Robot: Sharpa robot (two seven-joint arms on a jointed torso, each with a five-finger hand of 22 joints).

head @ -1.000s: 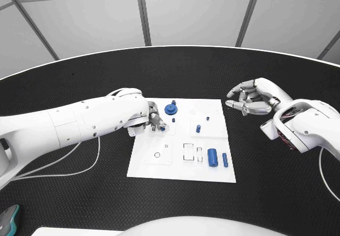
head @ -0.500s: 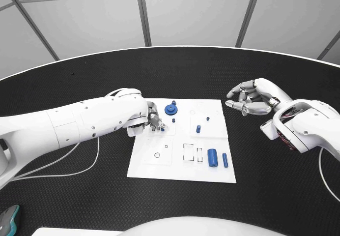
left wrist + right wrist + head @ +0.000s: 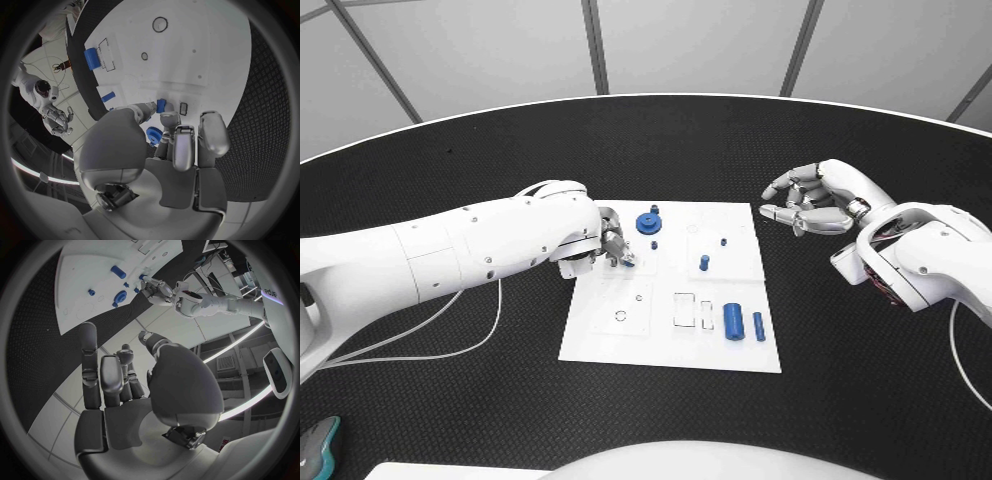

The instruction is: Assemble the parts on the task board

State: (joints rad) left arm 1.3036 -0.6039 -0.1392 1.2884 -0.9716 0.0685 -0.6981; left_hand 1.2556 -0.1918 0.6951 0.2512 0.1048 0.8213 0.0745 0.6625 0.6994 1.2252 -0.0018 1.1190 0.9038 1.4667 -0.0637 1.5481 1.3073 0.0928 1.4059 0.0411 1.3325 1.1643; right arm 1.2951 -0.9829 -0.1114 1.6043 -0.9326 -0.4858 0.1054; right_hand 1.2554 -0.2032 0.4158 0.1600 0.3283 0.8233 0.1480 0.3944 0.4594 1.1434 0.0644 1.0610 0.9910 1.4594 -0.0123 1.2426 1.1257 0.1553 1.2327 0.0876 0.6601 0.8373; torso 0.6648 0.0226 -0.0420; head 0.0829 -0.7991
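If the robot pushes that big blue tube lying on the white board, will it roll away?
Probably. The big blue cylinder lies on its side on the flat task board, so a sideways nudge could roll it. It looks smooth and stiff, maybe slippery to pinch.

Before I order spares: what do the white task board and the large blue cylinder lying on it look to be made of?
The flat white task board looks like matte plastic or painted sheet: even white, no glare, thin dark outlines marked on it. The large blue cylinder looks like moulded plastic, judging by its uniform saturated colour and faint sheen, though coated metal cannot be ruled out.
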